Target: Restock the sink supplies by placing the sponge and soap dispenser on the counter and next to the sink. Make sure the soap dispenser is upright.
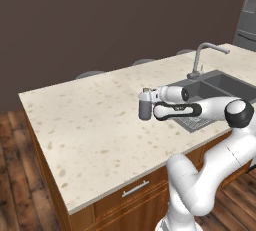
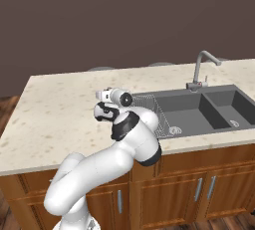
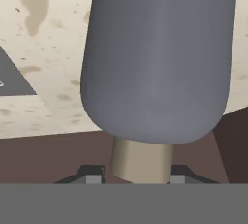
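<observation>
The soap dispenser (image 1: 145, 109) is a dark grey-blue bottle, held upright just above or on the beige speckled counter (image 1: 90, 120), a little left of the sink (image 1: 220, 87). I cannot tell whether its base touches the stone. My gripper (image 1: 145, 94) is shut on its top. In the hand view the grey body of the soap dispenser (image 3: 155, 58) looms large, and its tan neck sits between the fingertips of my gripper (image 3: 134, 175). In the right base view my gripper (image 2: 101, 95) is left of the sink (image 2: 199, 107). The sponge is out of view.
A curved metal faucet (image 1: 202, 55) stands behind the double basin, and a wire rack (image 1: 195, 121) lies at the basin's near left corner. Bare counter stretches left of the bottle to the edge. Wooden cabinets (image 2: 199, 184) run below, and a dark wall stands behind.
</observation>
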You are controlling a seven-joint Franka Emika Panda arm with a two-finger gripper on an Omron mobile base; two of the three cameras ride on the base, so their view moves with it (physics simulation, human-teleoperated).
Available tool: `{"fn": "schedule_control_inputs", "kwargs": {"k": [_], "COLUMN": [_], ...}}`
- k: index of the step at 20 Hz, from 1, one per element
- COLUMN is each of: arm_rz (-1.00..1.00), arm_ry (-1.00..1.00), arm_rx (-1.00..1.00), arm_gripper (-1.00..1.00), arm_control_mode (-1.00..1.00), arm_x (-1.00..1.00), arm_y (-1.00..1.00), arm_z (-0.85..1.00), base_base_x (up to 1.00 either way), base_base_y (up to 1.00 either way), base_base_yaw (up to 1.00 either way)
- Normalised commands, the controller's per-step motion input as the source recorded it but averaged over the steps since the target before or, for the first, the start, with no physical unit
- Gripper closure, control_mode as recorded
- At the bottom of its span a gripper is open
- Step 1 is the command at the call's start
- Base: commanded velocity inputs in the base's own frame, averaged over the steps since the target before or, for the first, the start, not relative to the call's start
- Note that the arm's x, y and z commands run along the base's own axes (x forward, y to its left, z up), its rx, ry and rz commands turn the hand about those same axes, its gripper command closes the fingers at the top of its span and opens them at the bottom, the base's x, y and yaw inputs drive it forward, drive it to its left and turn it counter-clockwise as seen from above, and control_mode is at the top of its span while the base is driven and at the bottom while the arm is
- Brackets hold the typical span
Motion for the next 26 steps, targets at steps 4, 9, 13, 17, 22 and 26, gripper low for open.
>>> {"fn": "schedule_control_inputs", "kwargs": {"k": [4, 9, 13, 17, 22, 26], "arm_rz": [0.0, 0.0, 0.0, 0.0, 0.0, 0.0], "arm_ry": [-0.13, -0.2, -0.1, -0.04, -0.09, -0.07], "arm_rx": [-0.11, -0.03, -0.03, -0.03, -0.01, 0.0], "arm_gripper": [1.0, 1.0, 1.0, -1.0, -1.0, -1.0], "arm_control_mode": [-1.0, -1.0, -1.0, -1.0, -1.0, -1.0], "arm_x": [-0.23, -0.51, -0.09, -0.05, -0.17, -0.08], "arm_y": [0.0, -0.01, 0.0, 0.0, 0.0, 0.0], "arm_z": [-0.33, -0.2, -0.28, -0.38, -0.19, -0.12], "base_base_x": [0.0, 0.0, 0.0, 0.0, 0.0, 0.0], "base_base_y": [0.0, 0.0, 0.0, 0.0, 0.0, 0.0], "base_base_yaw": [0.0, 0.0, 0.0, 0.0, 0.0, 0.0]}}
